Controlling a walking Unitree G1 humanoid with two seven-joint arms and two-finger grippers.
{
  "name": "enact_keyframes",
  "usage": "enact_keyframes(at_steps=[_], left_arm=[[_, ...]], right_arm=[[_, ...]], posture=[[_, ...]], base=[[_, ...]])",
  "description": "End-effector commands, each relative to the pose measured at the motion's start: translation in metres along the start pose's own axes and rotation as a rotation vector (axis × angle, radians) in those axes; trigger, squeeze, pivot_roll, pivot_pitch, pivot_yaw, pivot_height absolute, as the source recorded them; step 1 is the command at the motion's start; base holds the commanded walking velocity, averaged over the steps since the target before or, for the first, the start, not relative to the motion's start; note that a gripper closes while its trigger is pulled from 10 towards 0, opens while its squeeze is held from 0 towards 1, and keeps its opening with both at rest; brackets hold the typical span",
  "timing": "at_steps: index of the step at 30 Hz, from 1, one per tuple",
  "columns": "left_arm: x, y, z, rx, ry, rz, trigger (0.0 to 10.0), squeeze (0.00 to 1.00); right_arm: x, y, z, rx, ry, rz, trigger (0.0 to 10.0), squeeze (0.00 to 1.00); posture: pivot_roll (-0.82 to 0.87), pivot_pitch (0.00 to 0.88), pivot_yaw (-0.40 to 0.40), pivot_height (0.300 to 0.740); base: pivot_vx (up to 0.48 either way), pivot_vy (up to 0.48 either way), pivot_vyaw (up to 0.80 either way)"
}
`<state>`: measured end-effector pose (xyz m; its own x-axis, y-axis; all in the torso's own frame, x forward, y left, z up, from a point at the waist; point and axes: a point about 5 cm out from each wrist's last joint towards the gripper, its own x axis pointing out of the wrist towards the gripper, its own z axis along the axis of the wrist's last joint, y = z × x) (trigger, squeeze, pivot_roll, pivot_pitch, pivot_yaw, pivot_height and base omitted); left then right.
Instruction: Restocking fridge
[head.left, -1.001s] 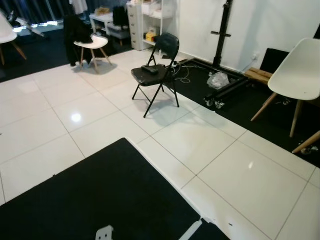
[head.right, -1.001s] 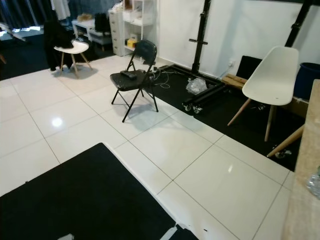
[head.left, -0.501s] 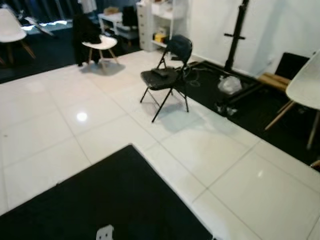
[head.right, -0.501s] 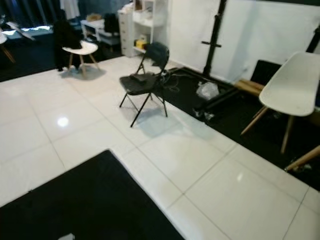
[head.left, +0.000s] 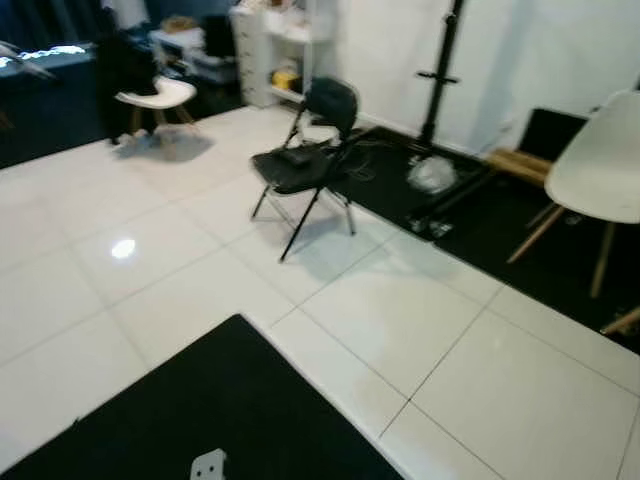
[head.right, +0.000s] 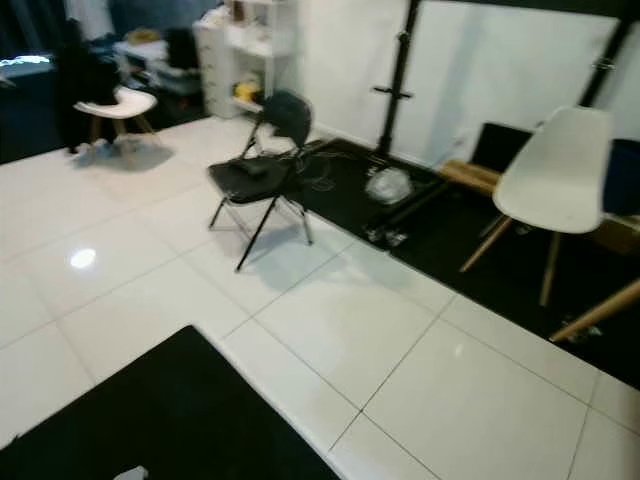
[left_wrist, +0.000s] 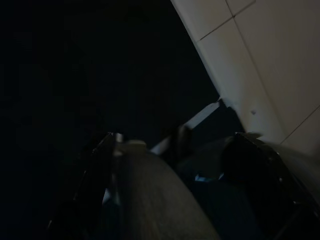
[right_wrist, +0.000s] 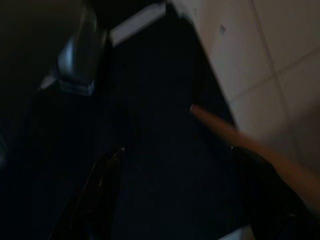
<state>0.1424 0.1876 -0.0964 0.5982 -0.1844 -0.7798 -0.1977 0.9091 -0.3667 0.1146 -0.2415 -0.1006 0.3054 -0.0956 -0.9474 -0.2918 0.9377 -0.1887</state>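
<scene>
Ahead on the white floor (head.left: 200, 290) stands a black folding chair (head.left: 305, 160), with a white chair (head.right: 555, 180) off to the right and a black mat (head.left: 200, 420) underfoot; no fridge or groceries are in sight, so their handling can't be judged, and no writing is legible. Both grippers hang low, left (left_wrist: 175, 165) and right (right_wrist: 175, 170), fingers spread and holding nothing

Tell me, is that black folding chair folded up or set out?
Set out. The black folding chair stands on the white tile floor with legs spread and something dark lying on its seat.
</scene>
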Motion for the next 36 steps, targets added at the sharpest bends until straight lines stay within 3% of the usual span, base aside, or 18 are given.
enact_keyframes(at_steps=[1, 8, 10, 13, 16, 17, 21, 27, 31, 36], left_arm=[[-0.005, 0.010, -0.005, -0.003, 0.019, 0.034, 10.0, 0.00], [-0.005, 0.011, -0.002, -0.083, -0.039, 0.056, 10.0, 0.00], [-0.005, 0.011, -0.002, -0.082, -0.038, 0.051, 10.0, 0.00], [-0.006, 0.010, -0.006, -0.016, -0.007, 0.020, 10.0, 0.00], [-0.013, 0.024, -0.005, 0.064, 0.028, 0.024, 10.0, 0.00], [-0.017, 0.033, -0.005, 0.053, 0.033, 0.059, 10.0, 0.00], [-0.022, 0.043, -0.001, 0.024, 0.021, 0.100, 10.0, 0.00], [-0.010, 0.026, 0.016, 0.007, -0.052, 0.054, 10.0, 0.00], [-0.005, 0.017, 0.019, -0.073, -0.099, 0.063, 10.0, 0.00], [-0.004, 0.013, 0.008, -0.027, -0.038, 0.052, 10.0, 0.00]], right_arm=[[-0.001, -0.007, 0.004, -0.006, -0.008, -0.011, 10.0, 0.00], [-0.001, -0.013, 0.012, -0.026, -0.020, -0.015, 10.0, 0.00], [-0.001, -0.012, 0.013, -0.017, -0.020, -0.015, 10.0, 0.00], [-0.001, -0.012, 0.013, 0.060, -0.022, -0.025, 10.0, 0.00], [0.001, -0.003, 0.018, 0.090, -0.038, -0.029, 10.0, 0.00], [0.002, 0.001, 0.019, 0.096, -0.042, -0.020, 10.0, 0.00], [0.002, 0.008, 0.018, 0.071, -0.036, 0.003, 10.0, 0.00], [0.002, 0.014, 0.007, 0.043, 0.000, 0.032, 10.0, 0.00], [0.000, -0.001, 0.007, -0.025, 0.011, 0.011, 10.0, 0.00], [-0.002, -0.024, 0.031, 0.004, -0.063, -0.052, 10.0, 0.00]], posture=[[-0.12, 0.000, 0.048, 0.740], [-0.07, 0.000, 0.034, 0.740], [-0.07, 0.000, 0.034, 0.740], [-0.05, 0.000, 0.046, 0.740], [-0.07, 0.000, 0.056, 0.740], [-0.07, 0.000, 0.056, 0.740], [-0.07, 0.000, 0.061, 0.740], [-0.07, 0.000, -0.006, 0.740], [-0.09, 0.000, 0.008, 0.740], [-0.11, 0.000, 0.029, 0.740]], base=[[0.341, 0.000, -0.77], [0.341, 0.000, -0.77], [0.341, 0.000, -0.77], [0.336, 0.000, -0.77], [0.334, 0.000, -0.77], [0.337, 0.000, -0.77], [0.337, 0.000, -0.77], [0.332, 0.000, -0.77], [0.334, 0.000, -0.77], [0.332, 0.000, -0.77]])
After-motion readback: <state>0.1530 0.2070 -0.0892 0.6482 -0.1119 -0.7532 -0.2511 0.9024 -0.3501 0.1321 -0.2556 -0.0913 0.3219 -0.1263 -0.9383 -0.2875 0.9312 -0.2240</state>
